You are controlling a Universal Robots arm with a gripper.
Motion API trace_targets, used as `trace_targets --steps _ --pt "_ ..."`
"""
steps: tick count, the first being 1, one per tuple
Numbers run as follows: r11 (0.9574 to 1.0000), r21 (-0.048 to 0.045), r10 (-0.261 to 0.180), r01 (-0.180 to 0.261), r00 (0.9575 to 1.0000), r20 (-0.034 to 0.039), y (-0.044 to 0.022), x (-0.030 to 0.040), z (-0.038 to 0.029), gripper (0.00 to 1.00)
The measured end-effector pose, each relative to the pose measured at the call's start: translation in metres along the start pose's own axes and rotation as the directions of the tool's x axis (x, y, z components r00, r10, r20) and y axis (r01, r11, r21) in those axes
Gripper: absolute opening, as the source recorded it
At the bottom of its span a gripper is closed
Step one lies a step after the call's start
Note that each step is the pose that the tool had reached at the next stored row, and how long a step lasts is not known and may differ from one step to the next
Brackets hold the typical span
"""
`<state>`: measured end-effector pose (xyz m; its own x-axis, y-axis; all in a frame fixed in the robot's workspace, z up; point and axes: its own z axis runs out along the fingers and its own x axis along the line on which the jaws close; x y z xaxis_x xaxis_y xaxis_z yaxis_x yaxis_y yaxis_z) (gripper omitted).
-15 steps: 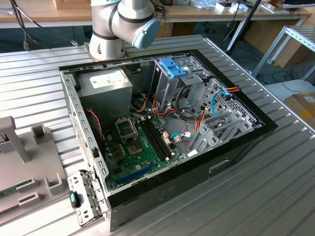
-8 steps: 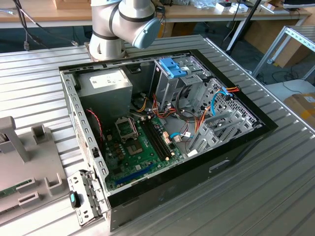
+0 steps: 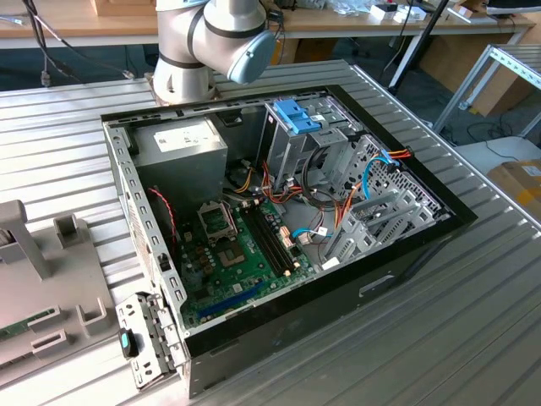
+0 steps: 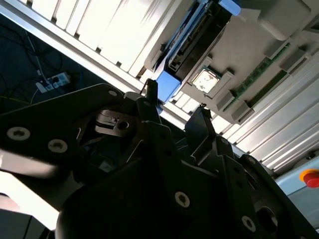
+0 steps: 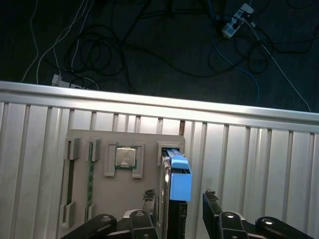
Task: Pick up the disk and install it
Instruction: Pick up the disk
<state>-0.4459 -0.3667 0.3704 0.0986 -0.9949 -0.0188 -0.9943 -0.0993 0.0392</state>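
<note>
- You have the open computer case lying on its side.
- The grey tray holds the disk on edge: dark body, light-blue carrier frame.
- Your gripper is spread open, with one of its fingers on each side of the disk.

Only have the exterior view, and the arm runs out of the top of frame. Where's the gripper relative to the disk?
Observer: In the first wrist view the gripper is lined up on the disk. It is open, with one fingertip on each side and a gap showing on both sides.
Operator: How's the disk sitting?
Observer: It stands on edge in a slot of the grey holder, with its blue frame end facing the gripper.
</note>
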Motion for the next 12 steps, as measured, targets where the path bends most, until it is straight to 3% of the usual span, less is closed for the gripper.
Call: trace_targets --steps 6,12 --pt "1.0000 0.0000 -0.002 0.002 1.0000 0.0006 -0.0009 0.0005 0.0250 0.50" --pt "1.0000 0.0000 -0.002 0.002 1.0000 0.0007 -0.0015 0.0007 0.0387 0.50"
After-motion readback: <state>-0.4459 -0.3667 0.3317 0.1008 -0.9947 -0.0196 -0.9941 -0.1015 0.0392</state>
